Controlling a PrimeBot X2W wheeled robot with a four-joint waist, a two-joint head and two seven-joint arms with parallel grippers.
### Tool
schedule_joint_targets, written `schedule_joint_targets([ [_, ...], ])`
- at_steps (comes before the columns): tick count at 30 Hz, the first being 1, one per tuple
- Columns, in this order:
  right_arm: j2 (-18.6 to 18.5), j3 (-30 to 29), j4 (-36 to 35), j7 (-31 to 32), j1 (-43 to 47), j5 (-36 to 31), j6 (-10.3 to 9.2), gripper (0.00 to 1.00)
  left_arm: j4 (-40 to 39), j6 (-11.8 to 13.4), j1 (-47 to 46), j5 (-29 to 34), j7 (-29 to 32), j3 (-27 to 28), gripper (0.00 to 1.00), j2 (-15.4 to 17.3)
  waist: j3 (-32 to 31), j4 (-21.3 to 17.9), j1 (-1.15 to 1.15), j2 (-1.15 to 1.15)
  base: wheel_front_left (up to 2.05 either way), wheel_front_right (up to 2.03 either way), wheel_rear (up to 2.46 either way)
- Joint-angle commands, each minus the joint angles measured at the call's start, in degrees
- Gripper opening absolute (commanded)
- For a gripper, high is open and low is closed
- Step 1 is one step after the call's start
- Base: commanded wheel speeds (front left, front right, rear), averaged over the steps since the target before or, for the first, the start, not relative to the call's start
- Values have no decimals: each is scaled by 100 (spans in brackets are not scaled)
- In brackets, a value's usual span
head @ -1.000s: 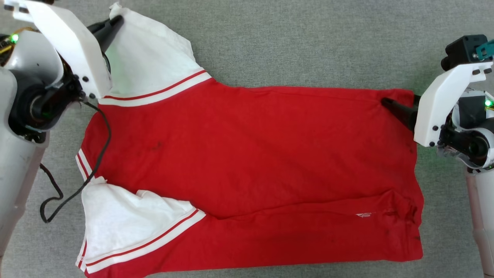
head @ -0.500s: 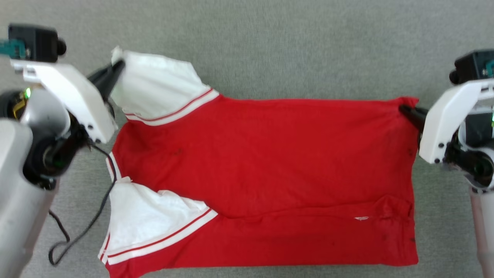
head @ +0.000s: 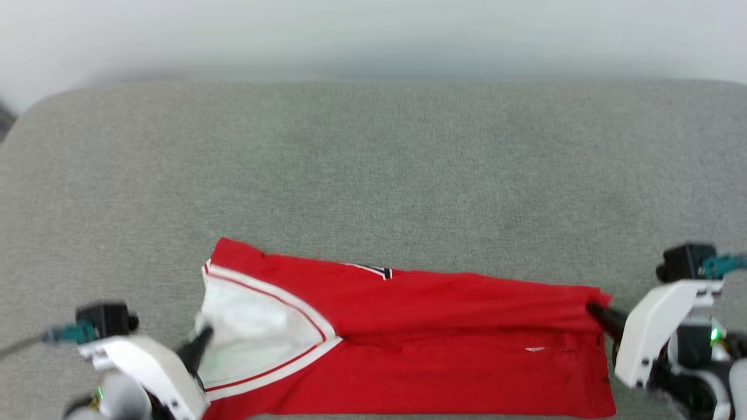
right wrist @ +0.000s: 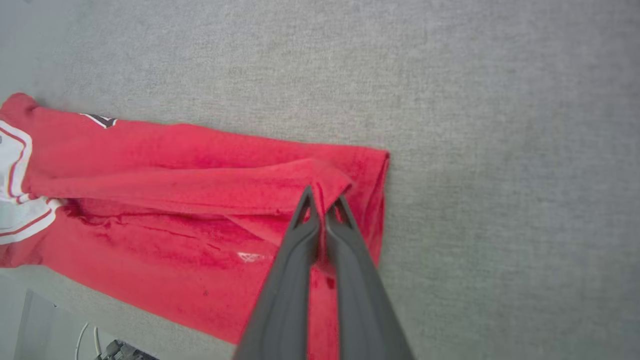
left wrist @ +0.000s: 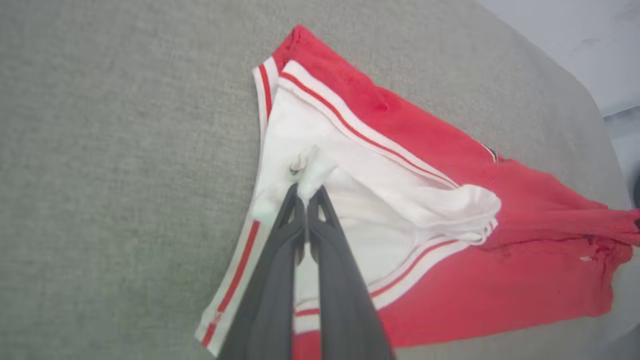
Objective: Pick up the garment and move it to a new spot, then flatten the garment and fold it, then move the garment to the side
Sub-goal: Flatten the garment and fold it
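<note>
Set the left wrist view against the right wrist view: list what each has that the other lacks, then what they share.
Left wrist view: the left claw shut on a pinch of the white sleeve, with the sleeve's bunched open end in full sight.
Right wrist view: the right claw shut on a red hem corner, and cables past the grey surface's edge at lower left.
Both: the red shirt partly folded over itself, its small black label, and the grey surface.

looks like a lab bench: grey cloth-covered table (head: 373,163), bare pale wall (head: 373,35).
</note>
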Motion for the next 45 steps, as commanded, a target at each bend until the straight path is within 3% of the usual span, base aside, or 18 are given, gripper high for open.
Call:
schedule_joint_targets([
  [1,58,-30,56,-83,235,5,-3,0,76,34,255,-123,-105,-9,0,-154,-109,42,1,0,0,0,0],
  [3,92,-49,138,-204,440,-58,-3,0,196,0,521,-259,-188,-41,0,-330,-120,34,1,0,0,0,0],
  [4,126,-30,199,-255,541,-51,-3,4,273,-6,598,-299,-250,-37,18,-405,-124,35,1,0,0,0,0],
  [5,163,11,240,-345,608,-34,-3,89,349,-33,663,-343,-305,-39,49,-480,-124,32,1,0,0,0,0],
  [6,159,14,297,-464,650,-11,-3,100,448,-62,689,-312,-382,-48,100,-530,-119,31,1,0,0,0,0],
  [14,66,194,399,-1596,873,78,-3,100,764,-55,368,220,-1287,-86,100,-873,-261,-29,1,0,0,0,0],
  [19,-116,23,-45,-1808,893,117,-3,100,435,238,234,756,-1846,-63,100,-835,-493,-127,1,0,0,0,0],
  [24,-321,-285,-256,-1331,816,138,-3,100,31,552,48,1382,-2452,-64,100,-830,-679,-122,1,0,0,0,0],
  [32,-388,-515,-182,-136,757,26,-3,100,-341,787,-202,2327,-2833,-165,100,-872,-642,143,1,0,0,0,0],
  [45,188,-403,611,257,511,5,-3,100,-742,700,-382,2934,-2894,-258,100,-1071,-106,684,1,0,0,0,0],
])
